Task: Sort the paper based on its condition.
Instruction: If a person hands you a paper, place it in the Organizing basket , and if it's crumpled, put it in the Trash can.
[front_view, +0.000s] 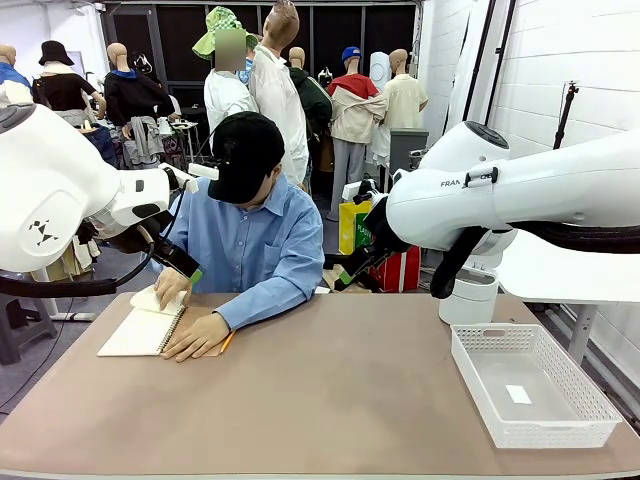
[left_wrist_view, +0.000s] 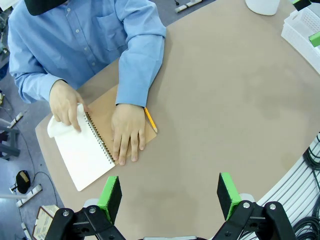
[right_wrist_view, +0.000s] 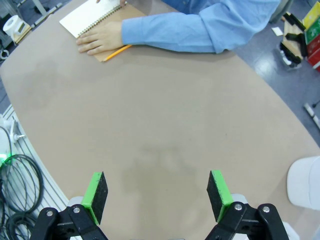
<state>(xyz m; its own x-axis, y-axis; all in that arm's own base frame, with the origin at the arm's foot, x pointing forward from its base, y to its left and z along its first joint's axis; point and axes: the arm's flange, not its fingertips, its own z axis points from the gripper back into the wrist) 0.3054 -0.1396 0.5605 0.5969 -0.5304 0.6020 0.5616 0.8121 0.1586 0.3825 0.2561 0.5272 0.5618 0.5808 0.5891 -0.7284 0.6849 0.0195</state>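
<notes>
The paper, 1 white sheet, curls under 1 hand of the person on 1 open spiral notebook at the table's far left. The other hand presses the cover. 1 pencil lies beside it, and 1 basket stands at the right. The left gripper and right gripper are both spread wide and hold nothing.

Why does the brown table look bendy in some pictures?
Left wrist view: its wide-angle lens curves the edge of the brown table; right wrist view: the same bending, plus a faint soft shadow on the tabletop; front view: the far edge runs nearly straight, the light is even, and the white plastic mesh basket looks sharp.
</notes>
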